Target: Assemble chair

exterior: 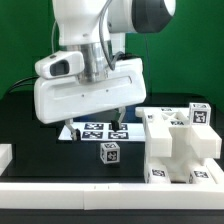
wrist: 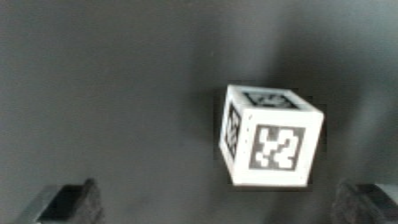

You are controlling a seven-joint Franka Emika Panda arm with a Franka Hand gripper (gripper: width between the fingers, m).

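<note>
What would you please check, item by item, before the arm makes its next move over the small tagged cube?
1. Gripper open: ok, the fingers stand wide apart with nothing between them.
2. Small tagged cube free: ok, it stands alone on the black table, touching no finger.
3. Cube lined up with the gap between the fingers: cannot tell, in the wrist view it sits nearer one finger and turned at an angle.
4. Chair clear of the arm: ok, it stands apart at the exterior view's right.
5. Marker board untouched: ok, it lies flat behind the cube.
</note>
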